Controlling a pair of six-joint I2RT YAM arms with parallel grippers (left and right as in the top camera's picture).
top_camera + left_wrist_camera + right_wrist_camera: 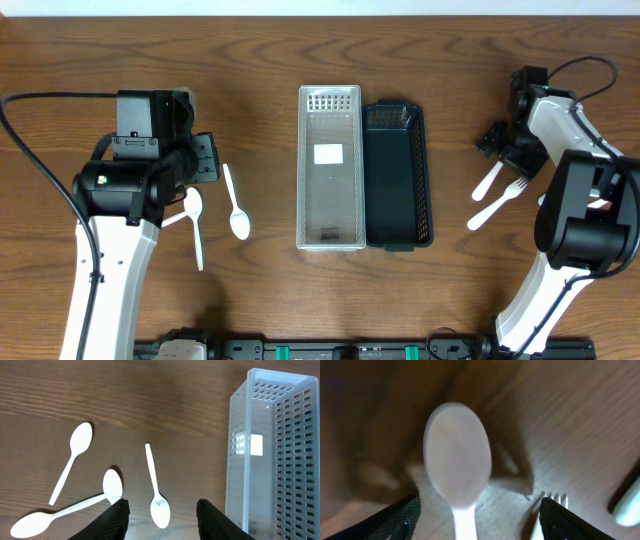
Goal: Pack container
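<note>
A clear perforated container and a black one stand side by side at the table's middle. Four white spoons lie at the left. My left gripper is open and empty, high over the rightmost spoon, whose bowl shows between the fingers. At the right lie a white spoon and a white fork. My right gripper is open just above the table, with this spoon's handle between its fingers. The fork's tines sit by the right finger.
The clear container stands close on the right of the left gripper. A pale object shows at the right edge of the right wrist view. Cables run along both arms.
</note>
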